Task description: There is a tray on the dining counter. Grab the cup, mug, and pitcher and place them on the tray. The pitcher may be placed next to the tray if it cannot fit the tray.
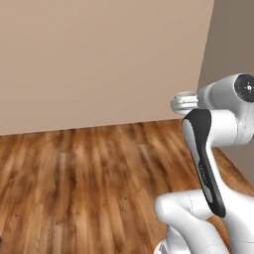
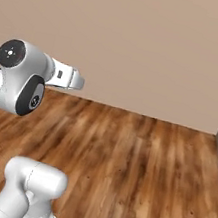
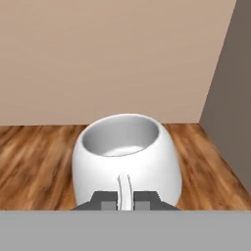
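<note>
In the left base view I see the arm (image 1: 208, 163) rising from the lower right, folded back on itself, with the wrist reaching toward the corner where the beige wall (image 1: 99, 59) meets a darker grey wall (image 1: 233, 39). At the wrist's far end the mug (image 1: 184, 101) shows as a small white shape held in the air above the wooden floor (image 1: 79, 188), well clear of it.

In the right base view the arm comes up at the lower left and its forearm points right, ending over the far strip of floor by the beige wall. I cannot make out the mug from this side.

In the hand view the mug sits right in front of the claw (image 3: 125, 202), its open mouth turned up and away from me, pale grey inside. The thin white handle (image 3: 124, 188) runs down between the two dark fingertips (image 3: 104, 201), and the claw is closed on it, gripping the mug by that handle. Beyond the mug lie the floor boards and the wall corner.
</note>
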Available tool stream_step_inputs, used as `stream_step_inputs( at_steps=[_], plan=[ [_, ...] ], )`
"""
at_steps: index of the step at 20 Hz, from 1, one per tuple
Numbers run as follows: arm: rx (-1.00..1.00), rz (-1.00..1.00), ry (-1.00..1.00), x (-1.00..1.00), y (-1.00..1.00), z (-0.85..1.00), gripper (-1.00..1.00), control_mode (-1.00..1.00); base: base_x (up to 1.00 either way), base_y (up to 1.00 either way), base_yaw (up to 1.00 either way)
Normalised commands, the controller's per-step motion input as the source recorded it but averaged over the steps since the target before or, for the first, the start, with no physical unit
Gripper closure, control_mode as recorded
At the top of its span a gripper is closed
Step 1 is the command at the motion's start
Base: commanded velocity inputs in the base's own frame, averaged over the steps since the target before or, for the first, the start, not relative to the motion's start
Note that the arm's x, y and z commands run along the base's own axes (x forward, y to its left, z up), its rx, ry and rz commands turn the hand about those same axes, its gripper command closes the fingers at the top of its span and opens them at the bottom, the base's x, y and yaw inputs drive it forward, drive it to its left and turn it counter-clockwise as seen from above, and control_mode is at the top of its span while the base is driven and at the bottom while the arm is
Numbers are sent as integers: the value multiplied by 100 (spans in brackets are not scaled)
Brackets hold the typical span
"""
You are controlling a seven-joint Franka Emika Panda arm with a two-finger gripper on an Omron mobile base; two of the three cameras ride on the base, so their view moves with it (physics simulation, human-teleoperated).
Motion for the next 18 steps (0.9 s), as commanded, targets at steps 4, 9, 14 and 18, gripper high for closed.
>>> stream_step_inputs(
  at_steps=[4,9,14,18],
  plan=[
    [0,0,0,0,0,0,100,100,100,16,16],
    [0,0,0,0,0,0,100,100,100,20,28],
    [0,0,0,0,0,0,100,100,100,10,44],
    [0,0,0,0,0,0,100,100,100,4,50]
  ],
)
